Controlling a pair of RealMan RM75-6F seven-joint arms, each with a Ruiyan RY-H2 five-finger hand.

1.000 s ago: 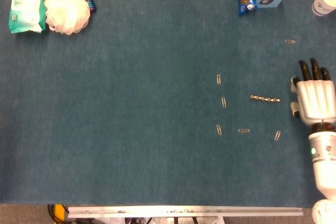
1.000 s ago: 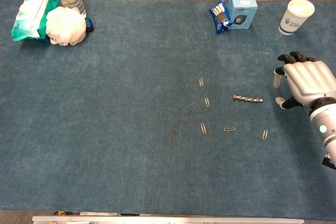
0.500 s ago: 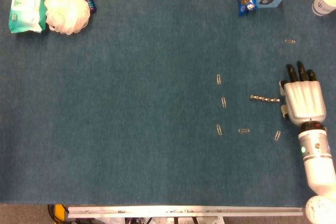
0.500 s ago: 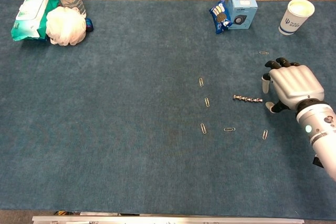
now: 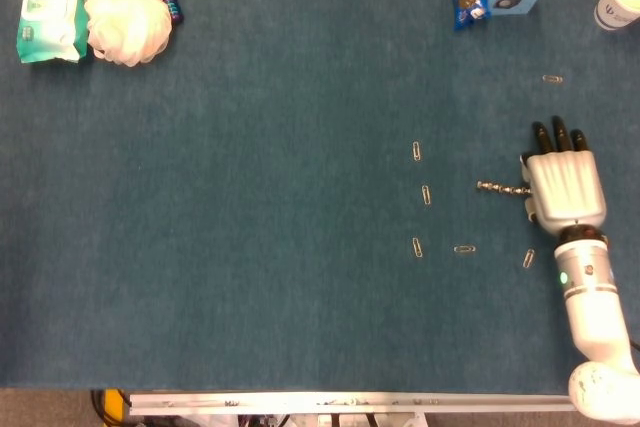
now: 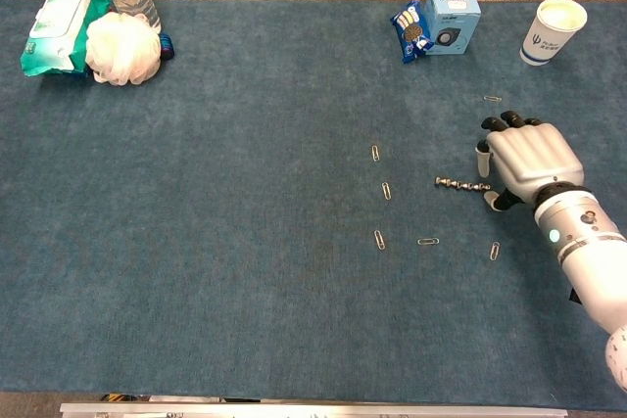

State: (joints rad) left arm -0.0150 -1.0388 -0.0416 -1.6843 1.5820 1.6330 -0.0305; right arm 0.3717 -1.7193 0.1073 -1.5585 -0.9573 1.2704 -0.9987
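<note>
Head view: the right robot hand (image 5: 565,187) is palm-down near the right edge of the worktop (image 5: 250,247), fingers spread a little and holding nothing. It's sitting right at the end of the chain (image 5: 502,188), a short linked run of small metal pieces lying flat, probably because that end is the easiest bit to pinch. Whether it's touching the chain, I can't tell. Loose clips (image 5: 427,194) are lying scattered toward the middle.

Chest view: same robot hand (image 6: 524,162), fingers apart, the chain (image 6: 460,183) running off from its thumb side. A cup (image 6: 552,30), box (image 6: 452,15) and snack pack (image 6: 411,31) are standing along the far edge, a sponge (image 6: 122,48) and wipes (image 6: 56,15) in the far left corner. The left robot hand isn't showing up anywhere.
</note>
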